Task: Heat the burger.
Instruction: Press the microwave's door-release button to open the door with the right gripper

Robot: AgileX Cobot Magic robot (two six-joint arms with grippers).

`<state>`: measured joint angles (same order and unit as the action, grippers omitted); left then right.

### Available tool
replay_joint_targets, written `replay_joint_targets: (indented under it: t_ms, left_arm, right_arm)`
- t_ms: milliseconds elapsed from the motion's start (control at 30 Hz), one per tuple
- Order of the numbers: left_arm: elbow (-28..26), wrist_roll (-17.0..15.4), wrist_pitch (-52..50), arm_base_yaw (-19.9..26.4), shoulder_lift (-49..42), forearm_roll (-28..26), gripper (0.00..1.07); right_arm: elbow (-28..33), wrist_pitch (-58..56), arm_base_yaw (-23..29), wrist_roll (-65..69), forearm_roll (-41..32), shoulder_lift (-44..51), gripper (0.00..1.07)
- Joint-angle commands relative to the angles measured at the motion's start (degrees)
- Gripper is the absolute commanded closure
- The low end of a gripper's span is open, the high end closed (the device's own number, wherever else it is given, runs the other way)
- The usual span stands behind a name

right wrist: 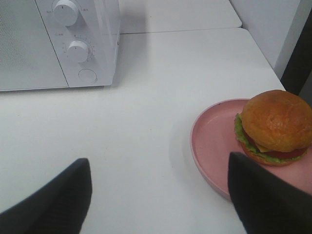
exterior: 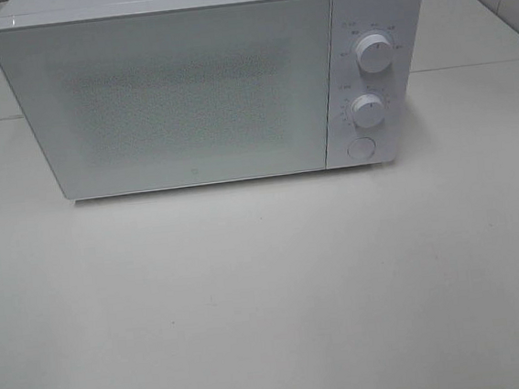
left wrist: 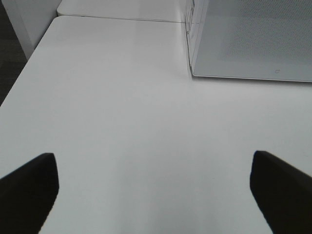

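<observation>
Burger [right wrist: 275, 124] handling looked like a matter of softness more than weight: it seemed light, and its stacked layers would likely slide or squash under a hard pinch from the sides. The safer hold was probably the rim of the pink plate [right wrist: 209, 146] beneath it, or else a gentle grip low across the bun and patty together. It had a domed, glossy brown bun, a frill of green lettuce, a corner of yellow cheese and a dark reddish layer above the bottom bun. It sat on the plate, off-centre toward the side away from the microwave [exterior: 176, 92], and the plate rested on the white table [exterior: 270, 304], well apart from the microwave's knobs and just beside one finger of the right gripper [right wrist: 160, 161]. The high camera did not show the burger at all. Both grippers hung over bare tabletop with their jaws spread wide and nothing between them, the left gripper [left wrist: 152, 161] near the microwave's closed door.
</observation>
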<state>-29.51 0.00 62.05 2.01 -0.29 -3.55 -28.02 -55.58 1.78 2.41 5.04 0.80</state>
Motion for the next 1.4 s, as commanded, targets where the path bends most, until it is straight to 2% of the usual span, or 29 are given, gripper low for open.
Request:
replay_joint_targets:
  t_ms: [33,333,500,533,567,600,633,667,733,833,867,933,967,1000,1033,1100,1133,1200,1267,1300,1333,1400]
  left_arm:
    - [0.00,0.00,-0.69,0.00,-0.92,-0.06,0.04]
    - [0.00,0.00,-0.69,0.00,-0.92,-0.06,0.04]
    - [0.00,0.00,-0.69,0.00,-0.92,-0.06,0.04]
    - [0.00,0.00,-0.69,0.00,-0.92,-0.06,0.04]
    - [0.00,0.00,-0.69,0.00,-0.92,-0.06,0.04]
    - [0.00,0.00,-0.69,0.00,-0.92,-0.06,0.04]
    - [0.00,0.00,-0.69,0.00,-0.92,-0.06,0.04]
    - [0.00,0.00,-0.69,0.00,-0.92,-0.06,0.04]
    - [0.00,0.00,-0.69,0.00,-0.92,-0.06,0.04]
    - [0.00,0.00,-0.69,0.00,-0.92,-0.06,0.04]
    - [0.00,0.00,-0.69,0.00,-0.92,-0.06,0.04]
    - [0.00,0.00,-0.69,0.00,-0.92,-0.06,0.04]
    - [0.00,0.00,-0.69,0.00,-0.92,-0.06,0.04]
    - [0.00,0.00,-0.69,0.00,-0.92,-0.06,0.04]
    - [0.00,0.00,-0.69,0.00,-0.92,-0.06,0.04]
    - [0.00,0.00,-0.69,0.00,-0.92,-0.06,0.04]
    - [0.00,0.00,-0.69,0.00,-0.92,-0.06,0.04]
    - [0.00,0.00,-0.69,0.00,-0.92,-0.06,0.04]
    - [0.00,0.00,-0.69,0.00,-0.92,-0.06,0.04]
    - [0.00,0.00,-0.69,0.00,-0.92,-0.06,0.04]
    - [0.00,0.00,-0.69,0.00,-0.92,-0.06,0.04]
    - [0.00,0.00,-0.69,0.00,-0.92,-0.06,0.04]
  right_arm:
    - [0.06,0.46,0.17,-0.80,-0.23,1.09,0.31]
    - [0.06,0.46,0.17,-0.80,-0.23,1.09,0.32]
    - [-2.12,5.16,0.17,-0.80,-0.23,0.34,0.42]
    - [-2.75,8.65,0.17,-0.80,-0.46,-1.43,0.49]
    - [-2.75,8.65,0.17,-0.80,-0.46,-1.43,0.49]
    - [-2.58,12.61,0.17,-0.92,-0.63,-4.13,0.60]
    - [-2.35,15.07,0.17,-1.03,-0.86,-5.56,0.66]
    - [-2.35,15.07,0.17,-1.03,-0.86,-5.56,0.66]
    - [-0.57,26.07,0.17,-1.55,-1.09,-10.89,0.90]
    - [0.40,29.85,0.17,-2.41,-1.03,-12.26,0.96]
    - [2.81,37.24,0.17,-3.32,-1.03,-15.07,1.06]
    - [3.90,41.65,0.17,-3.55,-1.03,-16.16,1.07]
    - [6.82,50.82,0.17,-3.61,-1.03,-19.19,1.07]
    - [7.85,54.55,0.17,-3.61,-1.03,-20.63,1.07]
    - [7.85,54.55,0.17,-3.61,-1.03,-20.63,1.07]
    - [11.63,69.27,0.17,-2.86,-1.09,-28.53,1.07]
    - [11.63,69.27,0.17,-2.86,-1.09,-28.53,1.07]
    - [12.32,76.38,0.17,-2.06,-1.09,-35.52,1.07]
    - [12.55,78.84,0.17,-2.06,-1.09,-38.16,1.07]
    - [12.95,83.25,0.17,-2.41,-1.09,-42.97,1.07]
    - [12.95,83.25,0.17,-2.41,-1.09,-42.97,1.07]
    - [13.01,88.87,0.17,-2.41,-1.09,-51.22,1.07]
